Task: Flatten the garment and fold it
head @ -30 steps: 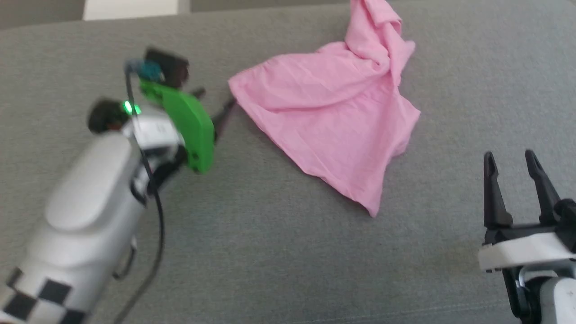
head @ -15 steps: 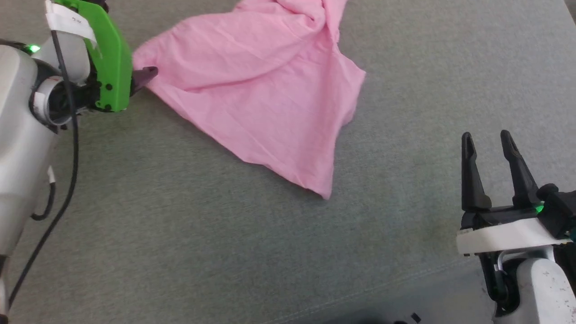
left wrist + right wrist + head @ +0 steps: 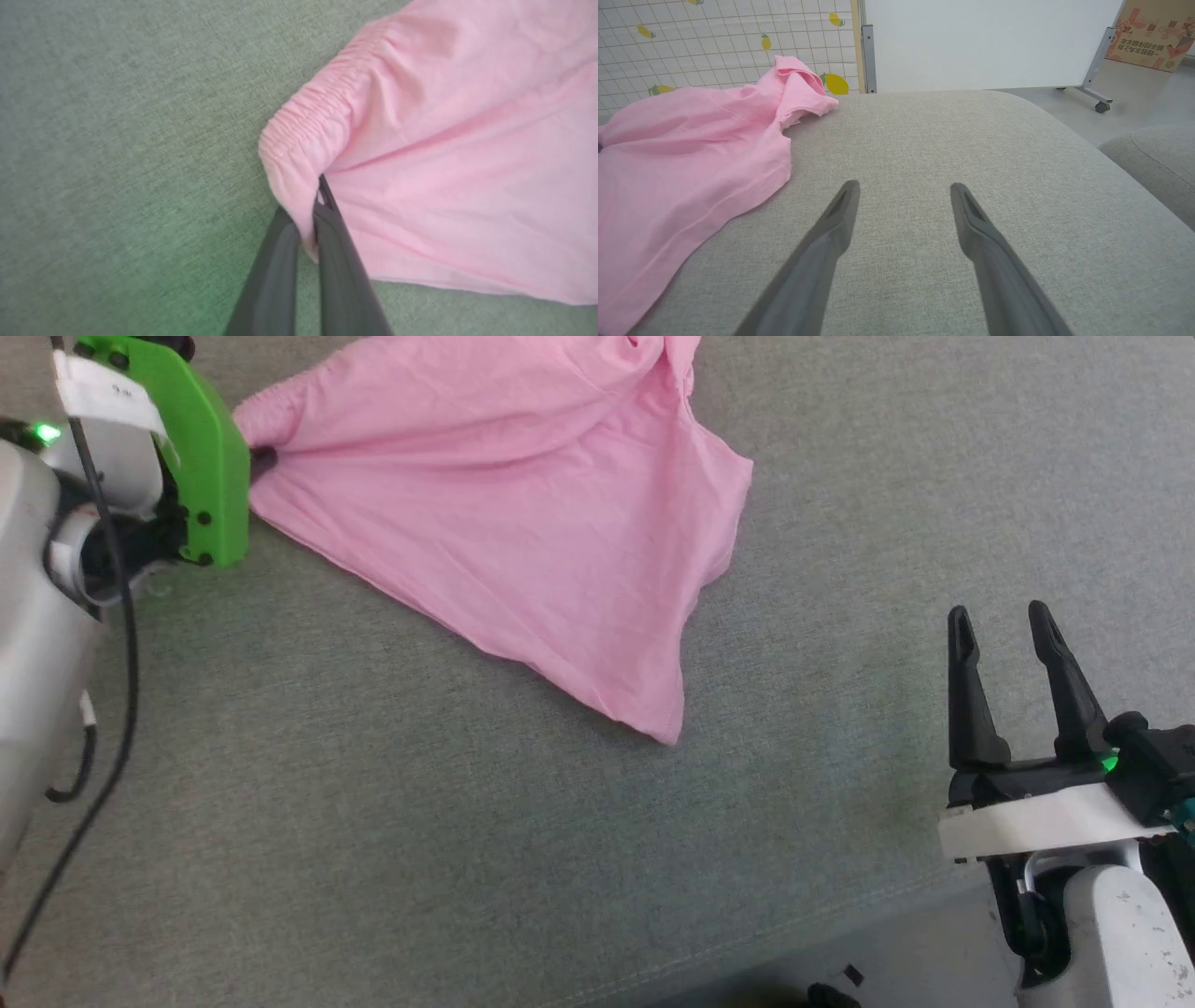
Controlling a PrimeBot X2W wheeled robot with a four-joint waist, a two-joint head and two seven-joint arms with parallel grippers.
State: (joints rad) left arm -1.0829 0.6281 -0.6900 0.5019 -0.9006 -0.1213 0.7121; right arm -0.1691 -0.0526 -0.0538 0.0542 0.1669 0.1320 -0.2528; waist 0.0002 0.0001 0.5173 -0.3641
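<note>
Head view: right gripper [image 3: 997, 611], fingers parted and empty, stands upright over the grey cushion [image 3: 448, 859] near its front edge. Farther in, the garment [image 3: 523, 513] lies spread toward the far edge, where the left gripper [image 3: 314, 205] is clamped on its waistband corner. Beyond: white panel [image 3: 985, 42], cardboard box [image 3: 1150, 35].

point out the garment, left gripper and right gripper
garment [image 3: 523, 523], head view, middle of pink fabric
left gripper [image 3: 306, 210], left wrist view, between fingertips shut on the waistband
right gripper [image 3: 997, 611], head view, between open fingertips
</note>
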